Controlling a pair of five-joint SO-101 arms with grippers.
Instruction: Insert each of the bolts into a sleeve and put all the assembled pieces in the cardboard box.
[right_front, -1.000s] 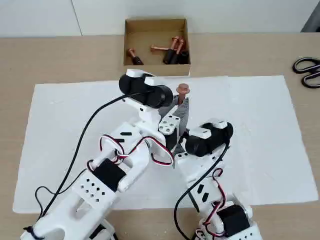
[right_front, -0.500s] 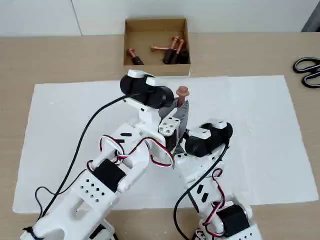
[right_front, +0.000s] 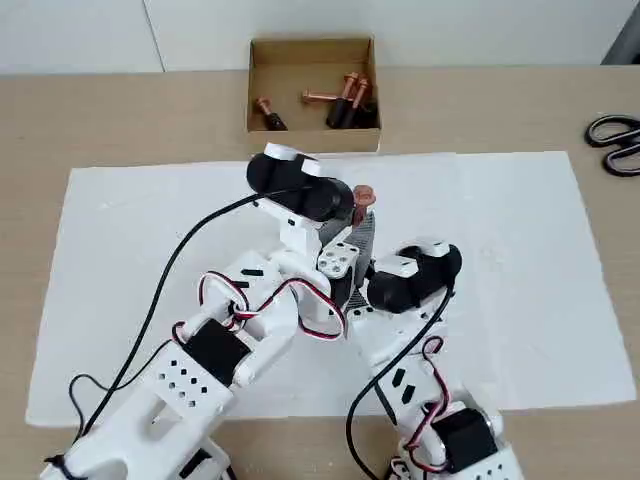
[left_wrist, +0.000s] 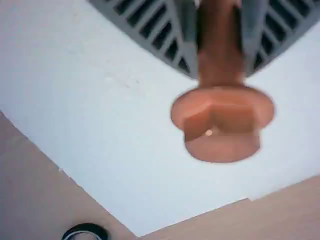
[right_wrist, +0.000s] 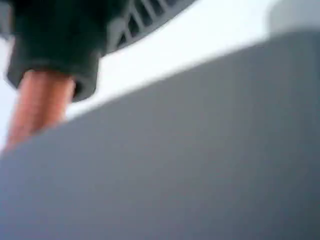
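Observation:
A copper bolt (right_front: 363, 194) stands head-up over the white sheet, just in front of the cardboard box (right_front: 312, 44). My left gripper (left_wrist: 218, 30) is shut on its shaft right behind the hex head (left_wrist: 220, 122). In the right wrist view the bolt's shaft (right_wrist: 37, 110) runs into a black sleeve (right_wrist: 50, 50), which sits against a ribbed grey finger (right_wrist: 145, 15) of my right gripper (right_wrist: 60, 35), shut on it. The two grippers meet mid-table, the right one largely hidden under the left arm (right_front: 300, 195). Several assembled pieces (right_front: 345, 105) lie in the box.
A white paper sheet (right_front: 150, 250) covers most of the wooden table (right_front: 120, 110). Scissors (right_front: 615, 140) lie at the far right edge. The right arm's black motor (right_front: 405, 280) sits close beside the left arm's wrist. Black cables (right_front: 170, 270) trail toward the near edge.
The left gripper has shifted toward the right gripper, bringing the bolt's head lower and nearer it. The right arm has barely moved.

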